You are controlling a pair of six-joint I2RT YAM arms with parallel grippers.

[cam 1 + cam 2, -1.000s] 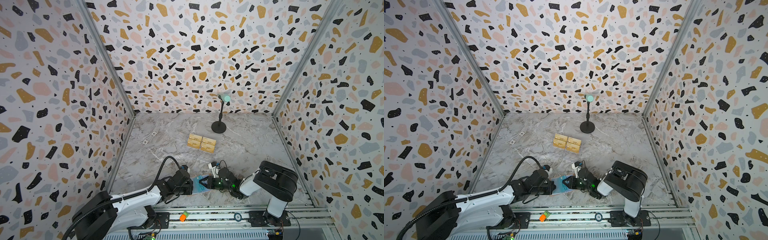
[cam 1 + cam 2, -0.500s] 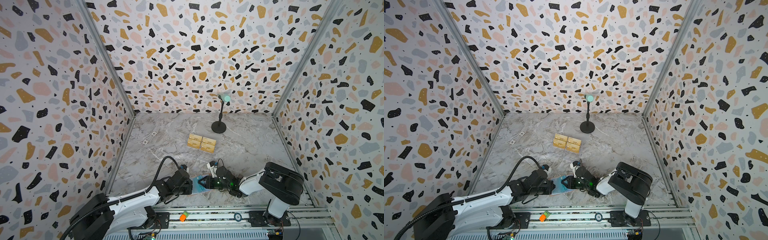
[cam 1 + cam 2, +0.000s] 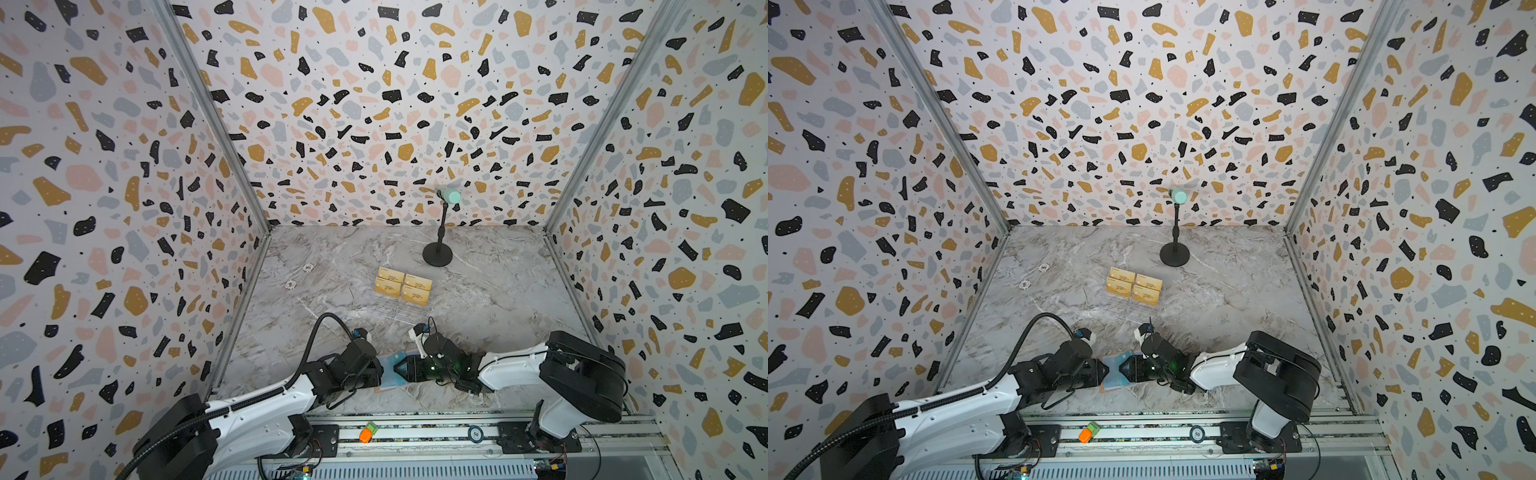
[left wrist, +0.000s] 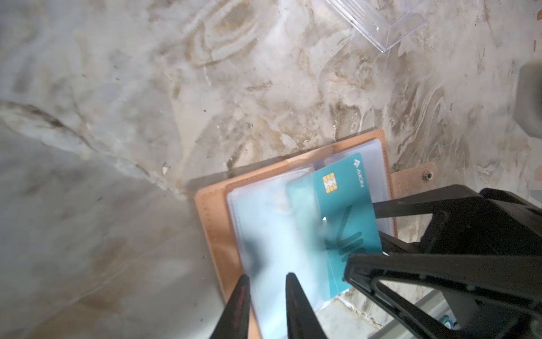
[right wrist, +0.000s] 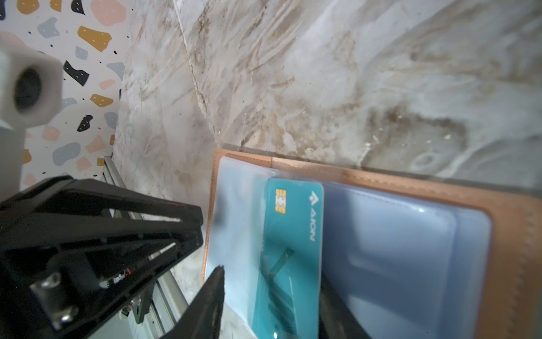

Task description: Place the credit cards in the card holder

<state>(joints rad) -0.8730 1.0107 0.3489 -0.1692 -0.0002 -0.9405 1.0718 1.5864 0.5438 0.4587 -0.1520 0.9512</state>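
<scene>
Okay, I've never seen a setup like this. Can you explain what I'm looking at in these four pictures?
This is a two-armed robot, left arm and right arm, at the near edge of a marble-look table. Two pictures look down from overhead; two come from wrist cameras. Between the arms lies an open salmon card holder with clear sleeves. The right gripper, jaws apart, straddles a teal VIP card seemingly partly inside a sleeve; the left gripper, slightly open, is at the sleeves' edge. Farther back, gold cards sit in a clear rack near a small black stand.

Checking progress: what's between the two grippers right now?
The open card holder with a teal card among its clear sleeves; both wrist views show it clearly.
</scene>
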